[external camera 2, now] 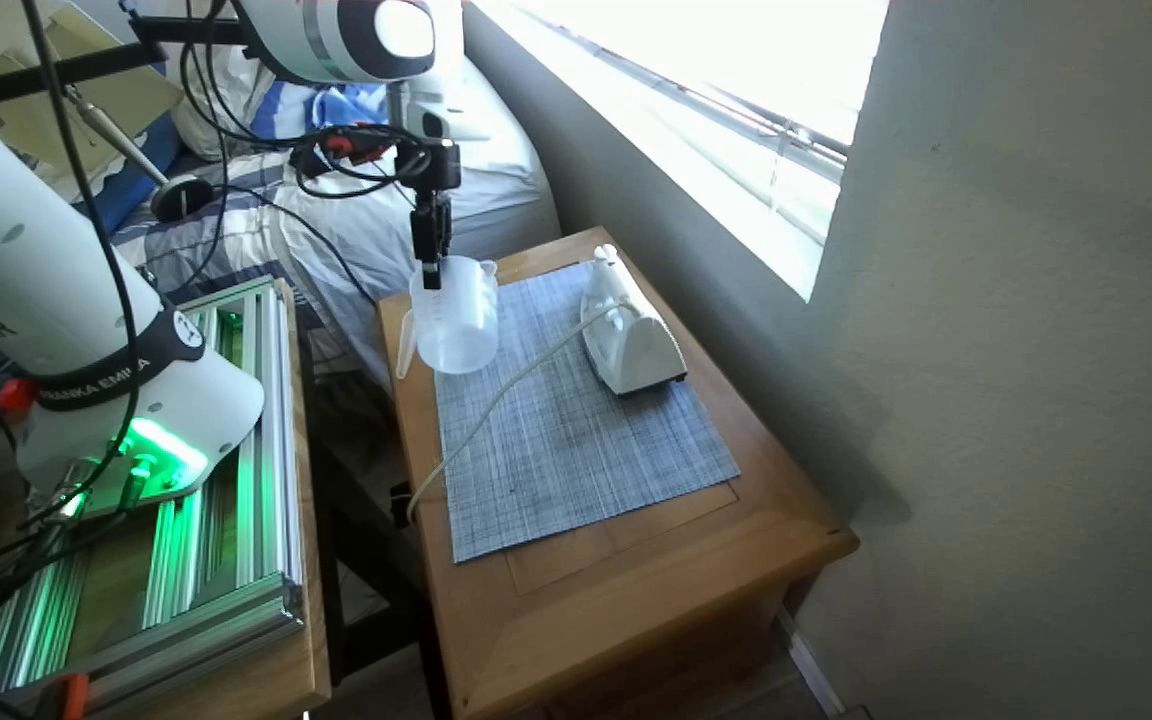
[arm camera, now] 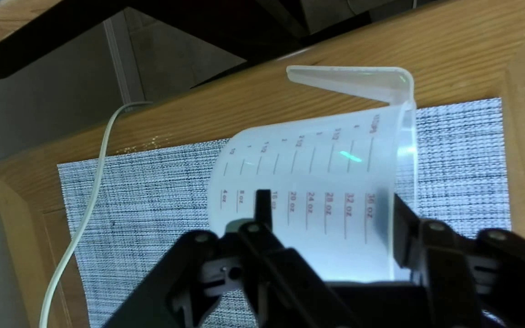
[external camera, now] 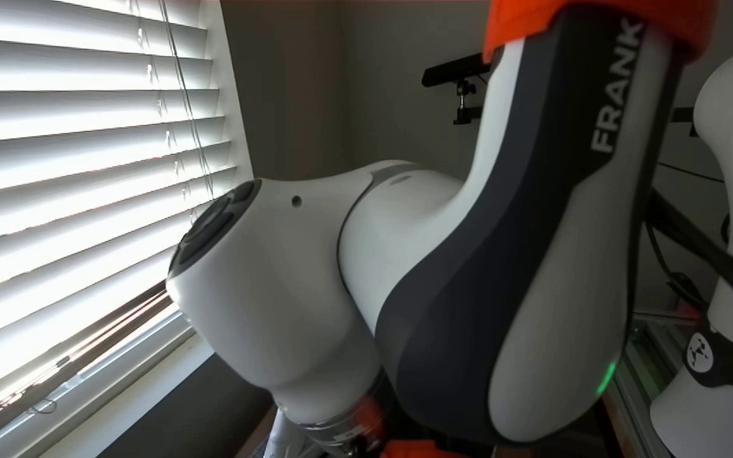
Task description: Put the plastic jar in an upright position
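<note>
The plastic jar is a translucent whitish measuring jug [external camera 2: 461, 325] with red markings. It lies on its side on a grey woven mat [external camera 2: 566, 450], near the table's edge. In the wrist view the jug [arm camera: 308, 168] has its mouth to the right and its handle [arm camera: 358, 82] toward the table edge. My gripper [arm camera: 331, 198] is open over the jug. One finger is above the side wall; the other is at the mouth rim, and I cannot tell whether it is inside. In an exterior view the gripper [external camera 2: 431, 265] points down at the jug's mouth end.
A white iron [external camera 2: 631, 335] stands on the mat beside the jug. Its pale cord [external camera 2: 496, 400] crosses the mat and also shows in the wrist view [arm camera: 91, 200]. The wooden table [external camera 2: 636, 600] borders a wall and window. A bed [external camera 2: 496, 190] lies behind.
</note>
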Controlling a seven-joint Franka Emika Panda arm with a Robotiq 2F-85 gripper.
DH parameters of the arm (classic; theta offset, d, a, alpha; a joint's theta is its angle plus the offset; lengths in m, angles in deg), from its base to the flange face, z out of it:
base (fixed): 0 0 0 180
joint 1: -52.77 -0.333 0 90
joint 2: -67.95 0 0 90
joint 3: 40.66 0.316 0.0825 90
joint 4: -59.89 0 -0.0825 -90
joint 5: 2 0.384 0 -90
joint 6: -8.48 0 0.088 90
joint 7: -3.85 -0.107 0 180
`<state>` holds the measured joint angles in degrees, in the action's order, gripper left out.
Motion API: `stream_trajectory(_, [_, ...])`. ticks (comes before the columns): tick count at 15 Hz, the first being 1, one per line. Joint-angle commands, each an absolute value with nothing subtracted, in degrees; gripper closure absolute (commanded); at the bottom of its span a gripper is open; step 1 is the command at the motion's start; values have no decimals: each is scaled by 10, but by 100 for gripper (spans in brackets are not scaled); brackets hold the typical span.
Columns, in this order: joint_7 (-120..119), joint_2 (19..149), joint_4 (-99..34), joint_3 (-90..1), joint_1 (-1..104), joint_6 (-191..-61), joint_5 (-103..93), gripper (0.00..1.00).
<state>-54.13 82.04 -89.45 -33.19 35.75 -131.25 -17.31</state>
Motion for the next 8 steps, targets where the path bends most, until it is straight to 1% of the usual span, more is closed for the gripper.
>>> stream_trajectory(1, [-569,836,-882,-346,344,-1310,-197,68])
stream_trajectory(3, [-573,836,-882,-349,343,-1309,-198,82])
stream_trajectory(6, [-581,829,-882,-351,346,-1290,-205,89])
stream_trajectory(8, [-584,818,-881,-352,351,-1268,-212,98])
